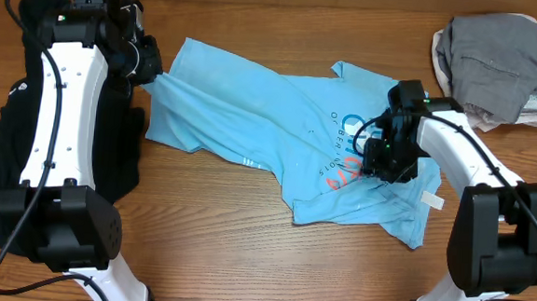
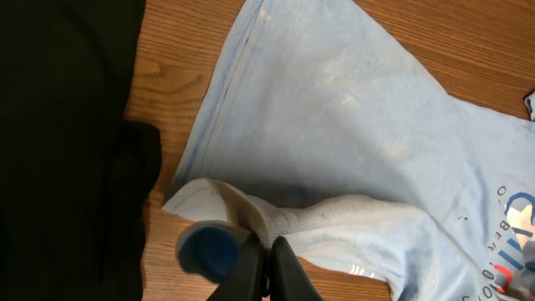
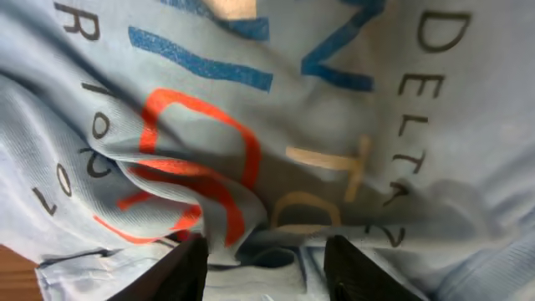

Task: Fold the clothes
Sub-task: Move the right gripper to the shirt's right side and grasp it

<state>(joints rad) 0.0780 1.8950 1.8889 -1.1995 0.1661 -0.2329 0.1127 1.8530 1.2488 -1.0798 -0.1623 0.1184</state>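
Observation:
A light blue T-shirt (image 1: pixel 253 103) with printed text lies spread and rumpled across the table's middle. My left gripper (image 1: pixel 152 69) is shut on a bunched corner of the T-shirt (image 2: pixel 251 217) at its left edge; in the left wrist view the fingers (image 2: pixel 267 267) pinch the fabric. My right gripper (image 1: pixel 380 162) stands open right over the printed part of the T-shirt (image 3: pixel 276 125), its fingers (image 3: pixel 188 267) apart, with a raised fold of cloth lying between them. A black garment (image 1: pixel 10 107) lies under the left arm. Grey clothes (image 1: pixel 498 66) are piled at the back right.
The black garment (image 2: pixel 58 142) fills the left side of the left wrist view, beside bare wood (image 2: pixel 167 100). The grey pile sits near the table's far right corner. Both arm bases stand at the near edge.

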